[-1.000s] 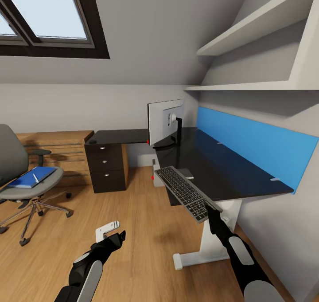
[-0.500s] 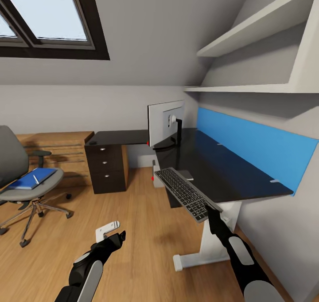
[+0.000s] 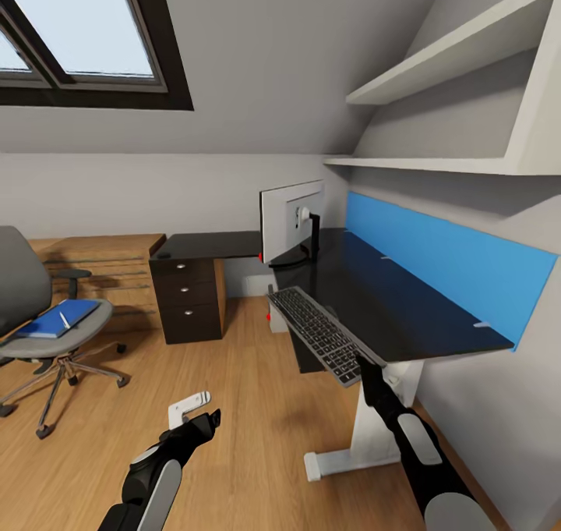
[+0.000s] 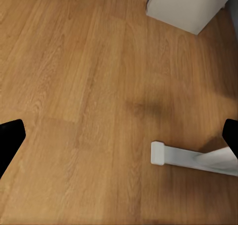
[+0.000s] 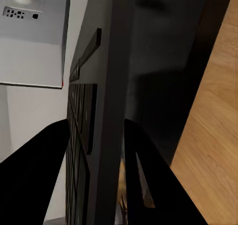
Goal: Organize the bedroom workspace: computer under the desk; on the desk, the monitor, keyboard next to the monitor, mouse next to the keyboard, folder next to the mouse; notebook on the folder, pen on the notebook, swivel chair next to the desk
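Note:
My right gripper point(image 3: 364, 366) is shut on the near end of the grey keyboard point(image 3: 321, 332), holding it tilted over the front edge of the black desk point(image 3: 405, 301). In the right wrist view the keyboard point(image 5: 94, 126) sits edge-on between the dark fingers point(image 5: 37, 175). The monitor point(image 3: 291, 219) stands on the desk's far end, its back to me. A white computer case point(image 3: 276, 317) point(image 4: 186, 4) rests on the floor under the desk. On the swivel chair point(image 3: 35, 313) at the left lie a blue folder point(image 3: 56, 318) and a pen point(image 3: 64, 320). My left gripper point(image 3: 206, 422) point(image 4: 119, 140) hangs open over the wooden floor.
A dark drawer unit point(image 3: 187, 299) and a wooden dresser point(image 3: 105, 270) stand against the back wall. A blue panel point(image 3: 444, 262) backs the desk, with white shelves point(image 3: 436, 161) above. The desk's white foot point(image 3: 335, 461) point(image 4: 191, 158) reaches onto the floor near me.
The right gripper has carried the keyboard slightly up and farther along the desk toward the monitor. The head view has shifted a little. The left arm has stayed put.

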Controlling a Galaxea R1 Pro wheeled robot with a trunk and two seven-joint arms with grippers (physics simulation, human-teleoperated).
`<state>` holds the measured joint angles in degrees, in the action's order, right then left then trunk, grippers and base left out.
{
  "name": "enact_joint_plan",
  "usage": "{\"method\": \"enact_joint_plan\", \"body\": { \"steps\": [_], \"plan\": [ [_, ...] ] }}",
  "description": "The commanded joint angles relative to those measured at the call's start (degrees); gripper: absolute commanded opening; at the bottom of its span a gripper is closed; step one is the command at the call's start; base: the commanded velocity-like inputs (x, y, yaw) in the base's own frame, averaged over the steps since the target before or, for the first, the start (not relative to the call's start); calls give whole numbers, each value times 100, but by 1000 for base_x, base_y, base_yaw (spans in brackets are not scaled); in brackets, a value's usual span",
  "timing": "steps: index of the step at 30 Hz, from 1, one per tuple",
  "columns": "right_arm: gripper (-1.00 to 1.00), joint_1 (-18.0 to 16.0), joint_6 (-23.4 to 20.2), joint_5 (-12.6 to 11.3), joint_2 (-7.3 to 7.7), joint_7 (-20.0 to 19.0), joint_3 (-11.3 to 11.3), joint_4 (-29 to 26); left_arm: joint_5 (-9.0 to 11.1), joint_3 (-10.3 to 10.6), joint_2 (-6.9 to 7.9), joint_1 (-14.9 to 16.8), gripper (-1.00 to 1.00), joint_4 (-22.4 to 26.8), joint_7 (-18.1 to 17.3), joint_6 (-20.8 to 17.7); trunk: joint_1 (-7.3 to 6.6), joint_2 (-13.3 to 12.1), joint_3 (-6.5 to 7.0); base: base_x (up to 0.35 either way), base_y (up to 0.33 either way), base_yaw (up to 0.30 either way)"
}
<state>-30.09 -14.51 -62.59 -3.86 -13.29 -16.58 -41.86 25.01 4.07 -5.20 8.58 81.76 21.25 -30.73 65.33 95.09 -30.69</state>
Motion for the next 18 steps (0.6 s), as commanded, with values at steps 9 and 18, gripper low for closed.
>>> {"method": "enact_joint_plan", "body": {
  "steps": [9, 18],
  "plan": [
    [-100, 527, -38, -42, -37, -4, 545, -977, 57, -2, 1, 4, 100, 6, 55, -12, -199, -359, 156, 0, 0, 0],
    [-100, 589, -9, -58, -44, -18, 758, -1091, 58, 1, 1, 4, 100, 6, 55, -12, -396, -720, 326, 0, 0, 56]
  ]
}}
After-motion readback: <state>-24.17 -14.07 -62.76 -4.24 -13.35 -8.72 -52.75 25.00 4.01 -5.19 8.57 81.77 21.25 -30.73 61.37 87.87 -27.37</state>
